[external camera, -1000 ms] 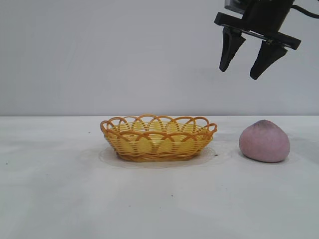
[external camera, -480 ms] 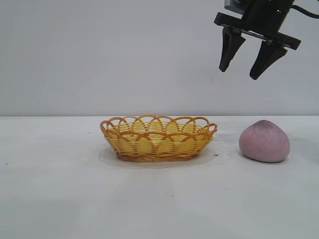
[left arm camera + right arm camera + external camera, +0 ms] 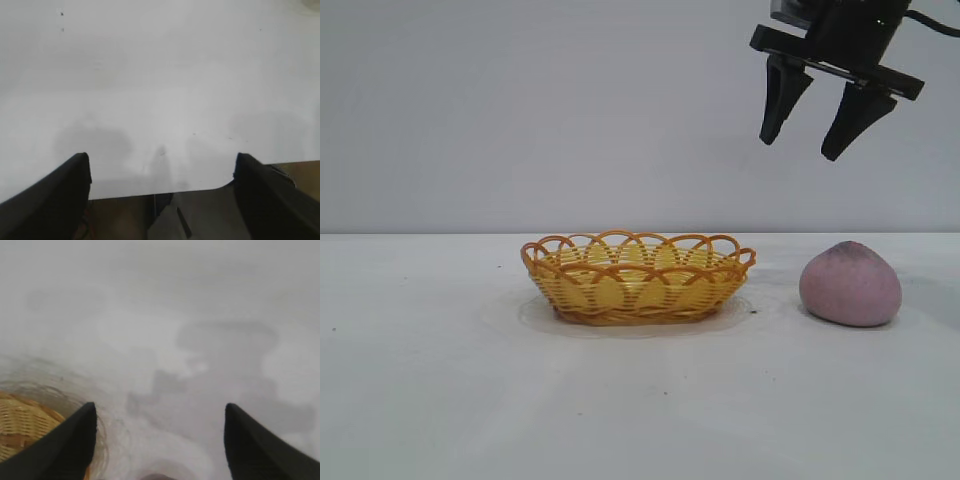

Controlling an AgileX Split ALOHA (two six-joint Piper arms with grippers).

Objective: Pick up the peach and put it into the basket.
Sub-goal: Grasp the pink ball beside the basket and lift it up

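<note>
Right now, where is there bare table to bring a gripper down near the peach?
Bare table runs left of the basket and across the whole front. A narrower bare gap lies between basket and peach. The open right gripper hangs above that gap.

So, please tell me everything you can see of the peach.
The peach is a rounded fruit with matte, dusty pink skin that turns greyish purple at its slightly pointed top. It sits upright on the white table, to the right of the basket and apart from it. It looks whole. Nothing but the table touches it. The right claw hangs open high above it, a little toward the basket.
</note>
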